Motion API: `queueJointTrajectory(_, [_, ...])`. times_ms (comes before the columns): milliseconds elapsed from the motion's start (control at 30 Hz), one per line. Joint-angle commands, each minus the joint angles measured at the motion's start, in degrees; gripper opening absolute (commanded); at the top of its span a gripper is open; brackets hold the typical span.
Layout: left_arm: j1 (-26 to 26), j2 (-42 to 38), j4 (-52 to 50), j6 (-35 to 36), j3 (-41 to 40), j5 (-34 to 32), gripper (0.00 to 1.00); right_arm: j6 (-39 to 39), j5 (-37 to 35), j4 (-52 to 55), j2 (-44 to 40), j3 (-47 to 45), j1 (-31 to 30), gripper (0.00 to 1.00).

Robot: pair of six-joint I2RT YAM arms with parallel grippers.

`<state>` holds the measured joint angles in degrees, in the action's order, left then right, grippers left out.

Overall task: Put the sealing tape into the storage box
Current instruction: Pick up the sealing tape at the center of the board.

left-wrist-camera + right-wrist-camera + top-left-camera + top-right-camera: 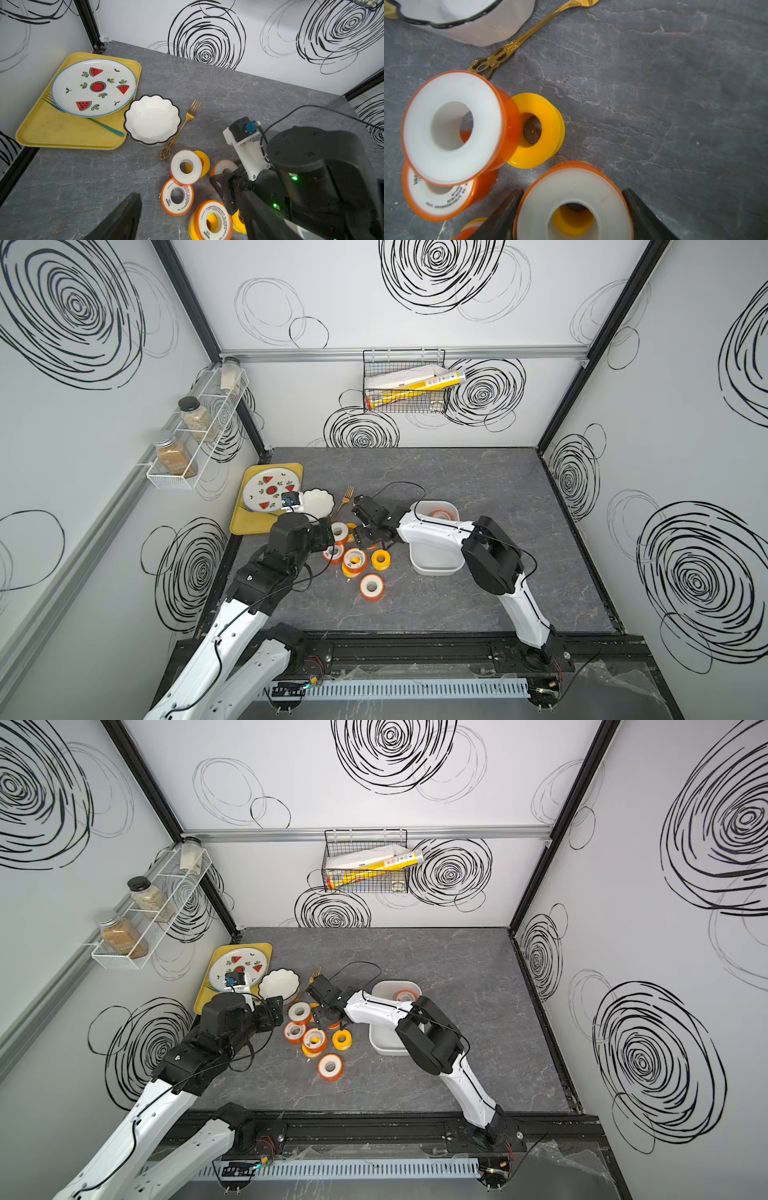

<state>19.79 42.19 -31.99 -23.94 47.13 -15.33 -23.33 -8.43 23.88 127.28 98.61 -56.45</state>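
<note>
Bright even light; soft shadows; wide-angle edge bending; nearest sealing tape blurred.

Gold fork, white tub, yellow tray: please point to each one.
gold fork (182, 128): left wrist view, on the handle.
white tub (436, 567): a top view, on the near wall.
yellow tray (58, 128): left wrist view, on bare floor.

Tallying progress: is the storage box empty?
Not empty: an orange spool lies inside the storage box, near its far wall.
</note>
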Motion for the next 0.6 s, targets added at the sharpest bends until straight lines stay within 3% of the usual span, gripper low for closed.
queueJointTrajectory(0, [-0.5,0.1,2.5,0.8,-0.6,0.4,0.82,0.4,-1.0,1.9,-1.6,1.7,-0.4,0.66])
queueJointTrajectory(333, [-0.5,0.0,2.4,0.8,-0.5,0.4,0.82,1.5,-6.2,3.1,-9.8,-0.4,-0.1,0.64])
queueJointTrajectory(567, [-0.8,0.1,2.5,0.7,-0.6,0.5,0.82,2.2,-8.7,1.9,-18.9,-7.6,3.0,0.63])
